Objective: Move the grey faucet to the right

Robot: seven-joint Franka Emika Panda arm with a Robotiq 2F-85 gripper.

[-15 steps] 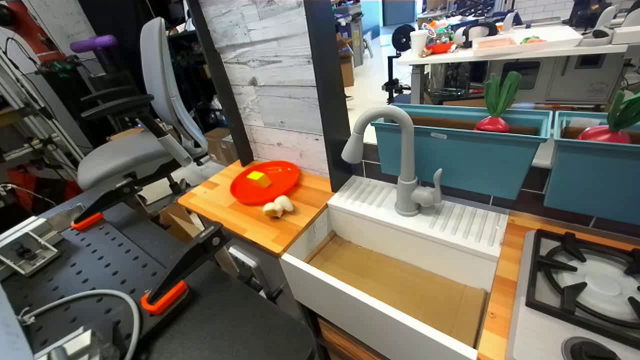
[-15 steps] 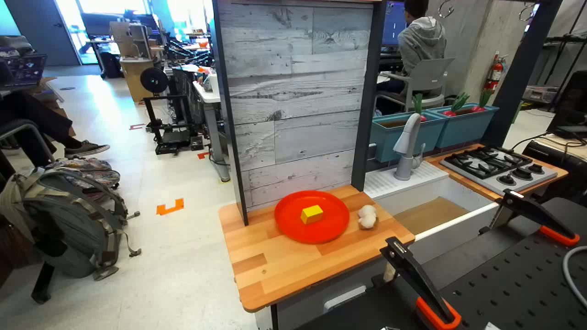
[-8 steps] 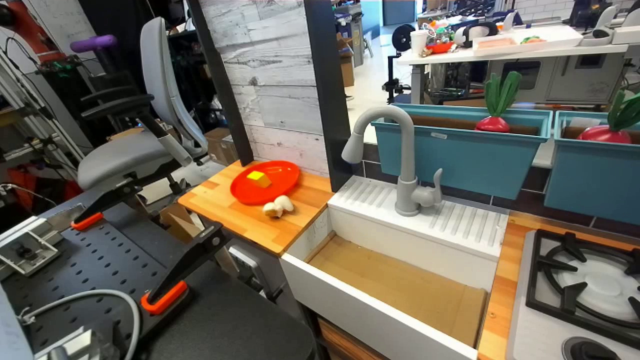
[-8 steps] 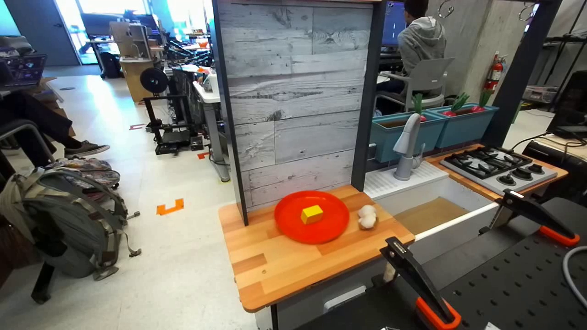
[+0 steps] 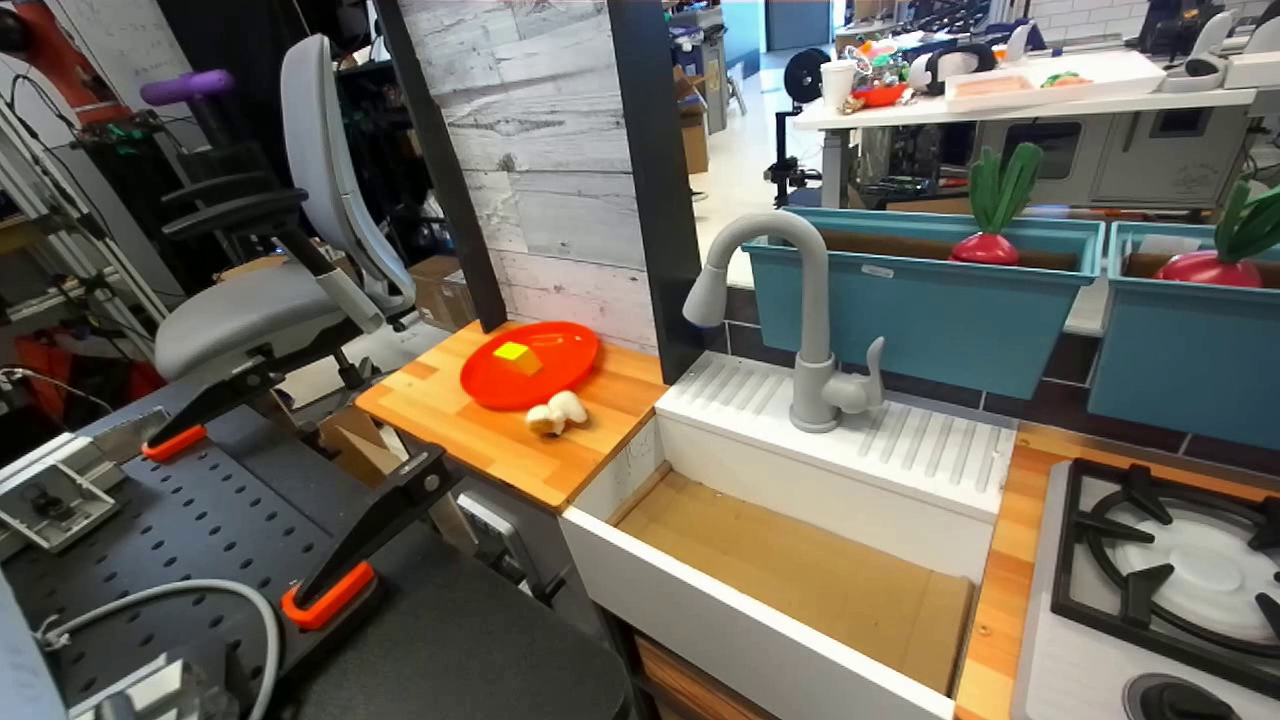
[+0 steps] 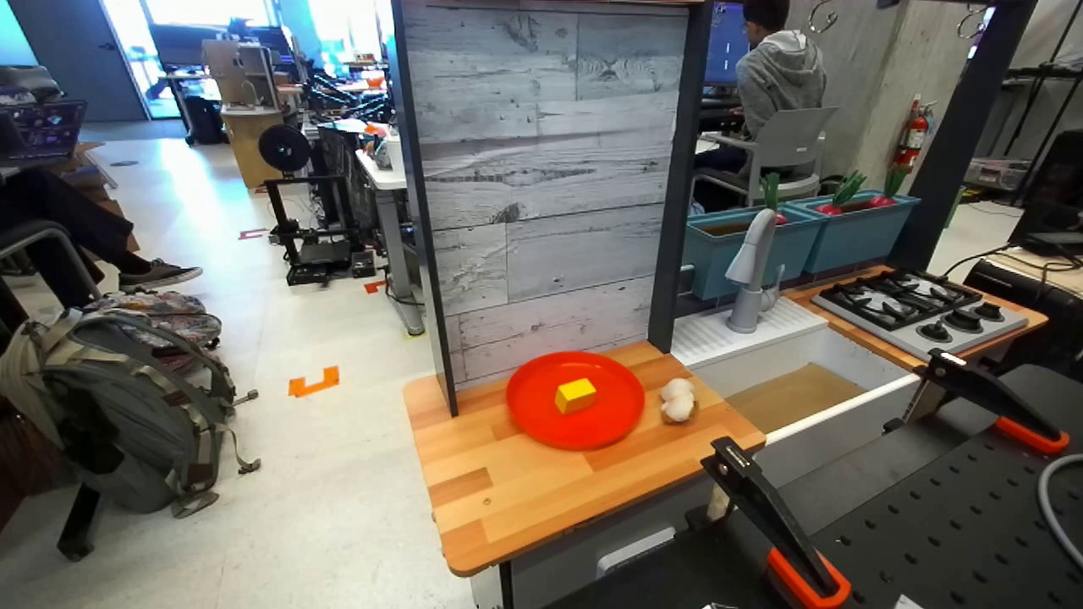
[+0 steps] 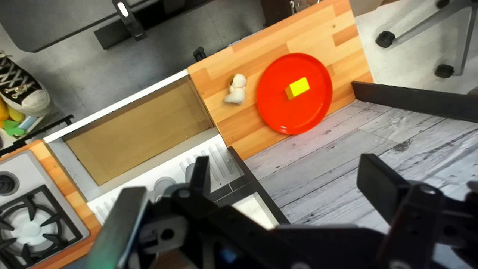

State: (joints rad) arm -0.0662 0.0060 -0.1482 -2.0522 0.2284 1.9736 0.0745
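The matte grey gooseneck faucet (image 5: 815, 310) stands upright on the white ribbed ledge behind the sink (image 5: 760, 690). In that exterior view its spout curves down to the left, over the ledge's left part, and its lever sits at the right of its base. The faucet also shows in an exterior view (image 6: 746, 306). In the wrist view parts of the faucet (image 7: 164, 184) show, mostly hidden behind the left finger (image 7: 201, 175). My gripper (image 7: 285, 164) is wide open with nothing between its fingers. It appears above the counter, apart from the faucet. Neither exterior view shows the gripper.
A red plate (image 6: 541, 423) with a yellow block (image 6: 575, 396) and a white mushroom-like piece (image 6: 678, 401) lie on the wooden counter. A stove (image 5: 1200, 560) stands beside the sink. Teal planters (image 5: 920, 310) stand behind the faucet. A dark post (image 5: 655, 180) and wood-look panel (image 5: 550, 150) rise beside it.
The faucet and the things on the counter have not moved. Only the seated person in the background shifts slightly.
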